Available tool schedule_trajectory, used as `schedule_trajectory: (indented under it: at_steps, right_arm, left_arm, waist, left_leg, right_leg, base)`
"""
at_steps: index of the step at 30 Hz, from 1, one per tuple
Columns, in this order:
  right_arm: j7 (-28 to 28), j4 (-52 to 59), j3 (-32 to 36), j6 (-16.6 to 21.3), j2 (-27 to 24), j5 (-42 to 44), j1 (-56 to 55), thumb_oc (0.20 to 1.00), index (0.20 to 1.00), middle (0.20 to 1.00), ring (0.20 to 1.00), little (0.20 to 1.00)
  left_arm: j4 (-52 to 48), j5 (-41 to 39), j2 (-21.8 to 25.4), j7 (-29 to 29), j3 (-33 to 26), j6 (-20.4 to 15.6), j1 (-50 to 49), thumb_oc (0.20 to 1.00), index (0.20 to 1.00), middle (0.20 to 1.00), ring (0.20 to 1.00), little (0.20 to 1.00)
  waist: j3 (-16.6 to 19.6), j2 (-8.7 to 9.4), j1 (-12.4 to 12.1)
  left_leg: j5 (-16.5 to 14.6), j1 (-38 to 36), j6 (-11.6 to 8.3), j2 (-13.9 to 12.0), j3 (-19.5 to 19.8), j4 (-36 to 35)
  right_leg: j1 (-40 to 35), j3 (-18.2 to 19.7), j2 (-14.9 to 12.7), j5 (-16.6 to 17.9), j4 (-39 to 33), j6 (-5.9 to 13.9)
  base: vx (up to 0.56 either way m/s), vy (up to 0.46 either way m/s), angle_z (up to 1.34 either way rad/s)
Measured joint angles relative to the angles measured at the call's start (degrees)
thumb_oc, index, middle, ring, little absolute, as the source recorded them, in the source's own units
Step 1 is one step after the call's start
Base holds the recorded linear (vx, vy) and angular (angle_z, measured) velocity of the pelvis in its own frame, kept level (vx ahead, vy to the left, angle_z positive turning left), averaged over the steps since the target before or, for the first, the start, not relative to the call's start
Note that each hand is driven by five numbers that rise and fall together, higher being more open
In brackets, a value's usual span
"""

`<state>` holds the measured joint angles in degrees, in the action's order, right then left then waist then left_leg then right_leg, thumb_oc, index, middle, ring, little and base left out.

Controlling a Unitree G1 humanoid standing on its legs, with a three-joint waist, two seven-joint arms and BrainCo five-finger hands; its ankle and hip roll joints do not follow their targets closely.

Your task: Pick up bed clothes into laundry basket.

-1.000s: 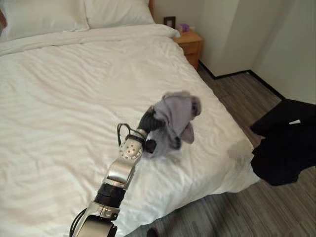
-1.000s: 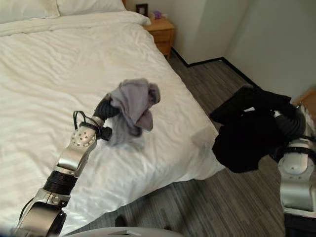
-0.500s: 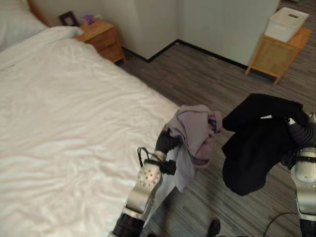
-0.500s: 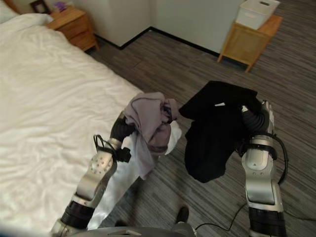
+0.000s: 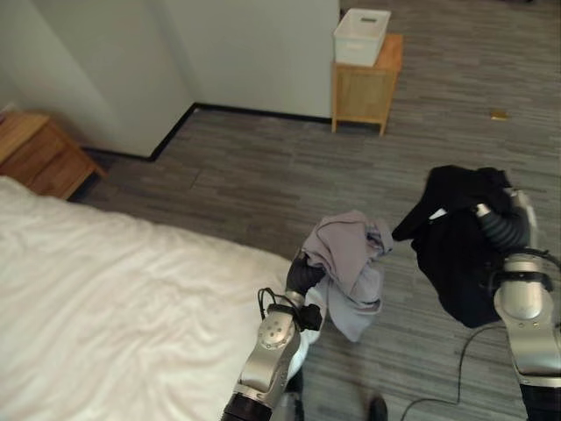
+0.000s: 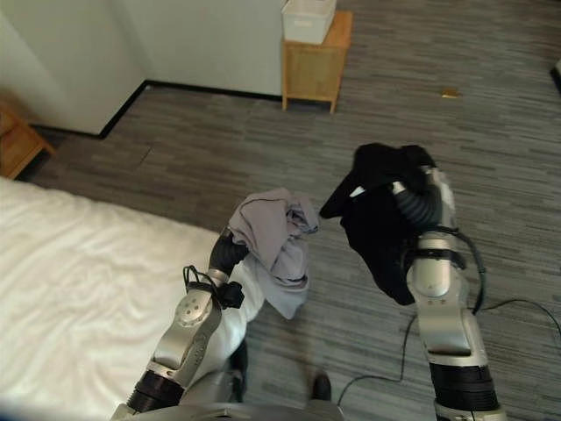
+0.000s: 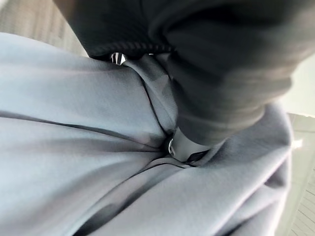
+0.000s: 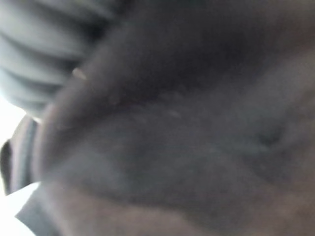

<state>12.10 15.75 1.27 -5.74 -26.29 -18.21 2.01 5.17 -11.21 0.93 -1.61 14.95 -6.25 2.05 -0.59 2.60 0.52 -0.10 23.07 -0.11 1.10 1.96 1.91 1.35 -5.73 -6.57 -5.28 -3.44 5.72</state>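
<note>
Clothes hang from both arms over the grey striped floor (image 6: 219, 140): a lilac-grey garment (image 6: 276, 237) is draped over the left hand (image 7: 189, 145), a black garment (image 6: 377, 224) over the right hand. Both hands are buried in cloth, so I cannot tell how their fingers stand. The white bed (image 5: 105, 307) lies just beside the left arm. Well apart, a white basket (image 5: 361, 24) sits on a small wooden stand (image 5: 368, 83) by the wall (image 5: 254, 53).

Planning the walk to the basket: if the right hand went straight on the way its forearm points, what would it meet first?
Likely nothing near. The right hand, draped in the black garment, points up-view over bare floor toward the small wooden table with the white basket. Depth is unclear.
</note>
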Motion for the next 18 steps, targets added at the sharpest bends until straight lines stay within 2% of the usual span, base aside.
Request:
schedule_trajectory:
  at_steps: [1,2,3,4,5,6,7,8,9,10,11,12,14,15,16,17,18]
  right_arm:
    - [-0.43,-1.71,-1.07,0.05,0.57,0.0,1.93,0.2,0.2,0.2,0.2,0.2]
    - [-0.72,-3.28,-1.63,0.06,1.23,-0.05,3.99,0.2,0.2,0.2,0.2,0.2]
    - [-0.79,-5.59,-2.37,0.31,2.93,-1.1,7.44,0.2,0.2,0.2,0.2,0.2]
    - [-0.8,-7.36,-3.81,0.3,4.22,-1.78,9.73,0.2,0.2,0.2,0.2,0.2]
    - [-0.97,-7.16,-5.03,0.81,4.01,-1.99,9.26,0.2,0.2,0.2,0.2,0.2]
    - [-1.25,-6.64,-5.38,0.97,3.12,-2.04,8.35,0.2,0.2,0.2,0.2,0.2]
    - [-1.29,-6.06,-5.37,1.1,2.32,-2.06,7.59,0.2,0.2,0.2,0.2,0.2]
    - [-1.24,-5.44,-5.07,2.26,0.39,-2.09,7.17,0.2,0.2,0.2,0.2,0.2]
    - [-1.23,-5.31,-4.69,2.98,-0.44,-2.12,7.09,0.2,0.2,0.2,0.2,0.2]
    - [-1.18,-5.0,-4.21,3.11,-0.53,-2.1,6.67,0.2,0.2,0.2,0.2,0.2]
    - [-1.18,-4.04,-3.59,3.02,-1.32,-2.16,6.76,0.2,0.2,0.2,0.2,0.2]
    - [-1.12,-1.55,-3.13,2.81,-2.46,-2.24,6.72,0.2,0.2,0.2,0.2,0.2]
    - [-1.33,-1.28,-3.44,2.65,-3.07,-2.25,6.34,0.2,0.2,0.2,0.2,0.2]
    - [-1.27,-1.15,-3.29,2.65,-3.09,-2.23,5.61,0.2,0.2,0.2,0.2,0.2]
    - [-1.24,-0.73,-2.73,2.68,-2.82,-2.23,4.16,0.2,0.2,0.2,0.2,0.2]
    - [-0.75,-0.56,-1.5,2.7,-2.9,-2.21,1.77,0.2,0.2,0.2,0.2,0.2]
    - [-0.72,-0.8,-0.36,2.67,-3.65,-2.22,0.18,0.2,0.2,0.2,0.2,0.2]
  left_arm:
    - [-0.03,-1.02,0.78,-0.24,-1.53,-0.1,0.88,0.2,0.2,0.2,0.2,0.2]
    - [-0.01,-2.0,1.15,-0.41,-2.04,-0.11,0.07,0.2,0.2,0.2,0.2,0.2]
    - [0.04,-2.63,1.83,-0.36,-2.24,-0.04,-1.43,0.2,0.2,0.2,0.2,0.2]
    - [0.05,-3.41,1.94,-0.31,-2.13,0.06,-3.29,0.2,0.2,0.2,0.2,0.2]
    - [0.03,-3.75,2.06,-0.16,-0.65,0.19,-4.19,0.2,0.2,0.2,0.2,0.2]
    - [-0.02,-3.76,1.59,-0.09,0.11,0.17,-4.53,0.2,0.2,0.2,0.2,0.2]
    - [-0.14,-3.87,1.31,-0.06,1.05,0.08,-4.56,0.2,0.2,0.2,0.2,0.2]
    - [-0.36,-3.88,-0.07,0.13,3.07,-0.39,-4.0,0.2,0.2,0.2,0.2,0.2]
    - [-0.53,-3.87,-0.88,0.3,3.93,-0.74,-3.86,0.2,0.2,0.2,0.2,0.2]
    - [-0.55,-3.85,-0.86,0.46,4.66,-0.81,-3.2,0.2,0.2,0.2,0.2,0.2]
    - [-0.54,-3.8,-1.15,0.57,5.91,-0.78,-1.97,0.2,0.2,0.2,0.2,0.2]
    - [-0.41,-3.73,-2.39,0.81,6.0,-0.72,-0.23,0.2,0.2,0.2,0.2,0.2]
    - [-0.09,-3.73,-3.05,0.85,5.61,-0.72,0.24,0.2,0.2,0.2,0.2,0.2]
    - [0.35,-3.73,-3.14,0.91,5.46,-0.76,0.28,0.2,0.2,0.2,0.2,0.2]
    - [1.45,-3.73,-2.97,1.05,5.02,-0.84,0.44,0.2,0.2,0.2,0.2,0.2]
    - [2.73,-3.71,-3.0,1.68,5.13,-0.85,0.19,0.2,0.2,0.2,0.2,0.2]
    - [4.52,-3.72,-3.19,1.85,5.94,-0.76,0.3,0.2,0.2,0.2,0.2,0.2]
  waist:
    - [-0.75,1.93,-0.53]
    - [-0.38,3.19,-1.59]
    - [-0.58,3.86,-2.95]
    - [-0.98,3.58,-3.64]
    - [-1.26,2.08,-5.19]
    - [-1.06,0.86,-5.61]
    - [-1.01,0.39,-5.5]
    - [-0.9,-0.81,-5.09]
    - [-0.4,-2.78,-3.43]
    - [-0.04,-2.7,-2.43]
    - [0.05,-2.85,-1.93]
    - [-0.21,-3.82,-1.3]
    - [-0.46,-4.6,-0.39]
    - [-0.41,-4.35,-0.05]
    - [0.32,-2.51,1.13]
    - [1.33,-0.12,2.75]
    - [2.06,-1.28,3.01]
  left_leg:
    - [-0.35,-0.13,-1.17,-0.8,-0.37,1.19]
    - [-0.53,-0.52,-0.35,-0.48,-1.74,2.45]
    - [-0.18,-3.47,1.09,0.44,-2.91,1.71]
    - [-0.57,-7.79,1.67,0.83,-3.22,-0.61]
    - [-0.63,-12.88,2.08,0.05,-3.42,-3.28]
    - [3.28,-14.88,3.31,-1.59,-4.41,-3.94]
    - [2.57,-16.17,2.36,-1.83,-4.95,-3.76]
    - [-1.35,-17.48,1.53,-1.73,-5.76,-0.61]
    - [-3.3,-18.58,2.62,-3.94,-7.43,-1.86]
    - [-3.56,-18.95,2.52,-4.05,-6.94,-2.63]
    - [-3.73,-19.63,2.34,-4.38,-7.6,-3.97]
    - [-3.95,-19.96,1.95,-5.68,-8.05,-4.81]
    - [-6.04,-22.19,1.67,-7.9,-7.76,-5.64]
    - [-6.68,-23.78,0.74,-8.84,-7.44,-5.82]
    - [-8.06,-25.7,-0.01,-9.04,-6.57,-5.83]
    - [-8.88,-27.74,-0.72,-8.15,-5.02,-6.29]
    - [-9.85,-28.83,-1.88,-9.34,-4.5,-6.79]
  right_leg:
    - [0.71,-0.09,2.29,-2.78,4.77,-2.81]
    - [-0.01,0.39,1.96,-3.07,4.25,-3.13]
    - [-2.3,4.62,0.82,-3.48,3.66,-2.06]
    - [-4.91,7.62,0.41,-3.44,4.12,-1.65]
    - [-4.8,7.51,1.31,-4.85,11.14,3.14]
    - [-3.53,6.89,1.77,-5.67,16.53,5.36]
    - [-2.76,6.51,2.59,-5.35,21.06,6.92]
    - [5.41,6.61,4.06,-1.07,38.61,10.19]
    - [11.16,7.57,5.74,1.7,48.51,9.94]
    - [15.23,7.74,4.99,-0.06,52.32,8.59]
    - [20.51,6.26,2.34,-4.38,51.87,5.13]
    - [27.26,3.68,-0.83,-5.88,43.04,2.55]
    - [29.5,3.99,-0.34,-4.37,31.98,1.25]
    - [28.95,5.04,0.63,-2.51,24.35,0.75]
    - [27.23,7.27,1.87,1.93,13.56,0.11]
    - [24.49,8.44,0.94,4.6,7.09,0.01]
    - [23.65,7.03,1.45,9.15,7.77,2.47]
  base:
    - [0.71,0.011,-0.04]
    - [0.67,0.045,-0.34]
    - [0.54,-0.009,-0.55]
    - [0.44,-0.05,-0.51]
    - [0.28,-0.047,-0.27]
    - [0.36,-0.094,-0.02]
    - [0.32,-0.081,0.04]
    - [0.41,-0.103,0.1]
    - [0.29,-0.073,0.23]
    - [0.19,-0.047,0.18]
    - [0.41,-0.117,-0.03]
    - [0.39,-0.131,-0.22]
    - [0.47,-0.18,-0.09]
    - [0.54,-0.209,0.26]
    - [0.51,-0.196,0.81]
    - [0.66,-0.271,1.04]
    - [0.36,-0.152,0.7]
